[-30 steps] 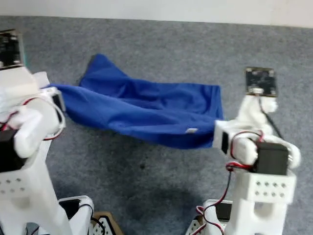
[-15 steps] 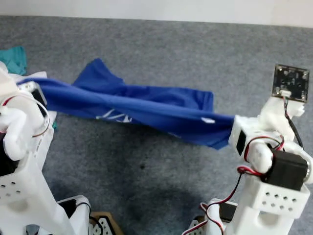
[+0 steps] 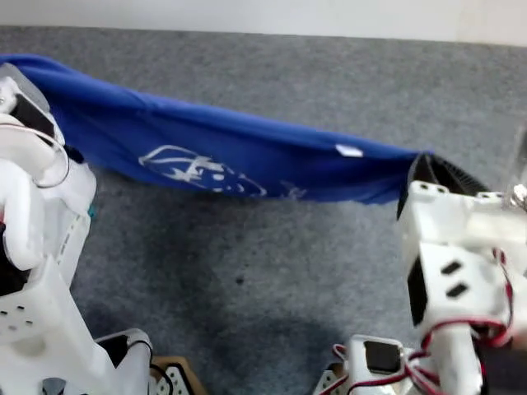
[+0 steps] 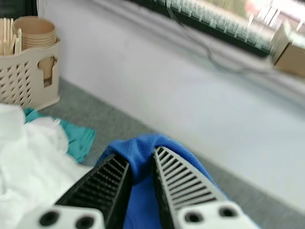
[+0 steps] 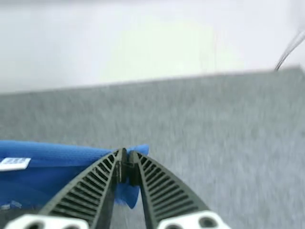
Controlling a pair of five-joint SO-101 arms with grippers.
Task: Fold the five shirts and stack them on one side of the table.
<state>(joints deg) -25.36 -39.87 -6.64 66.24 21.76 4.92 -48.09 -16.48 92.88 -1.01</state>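
Observation:
A blue shirt with a white print hangs stretched in the air between the two arms, above the grey table. My left gripper is shut on one end of the blue shirt, at the left of the high view. At the right side, my right gripper is shut on the other end of the blue shirt, where a small white label shows. The left arm and right arm stand at the table's near side.
White cloth and a teal shirt lie piled at the left by the left arm. A beige basket with paper cups stands beyond them. A light wall borders the far edge of the table.
Both arms have lifted and pulled apart, raising the blue shirt off the table and stretching it taut. Its printed side now faces the camera.

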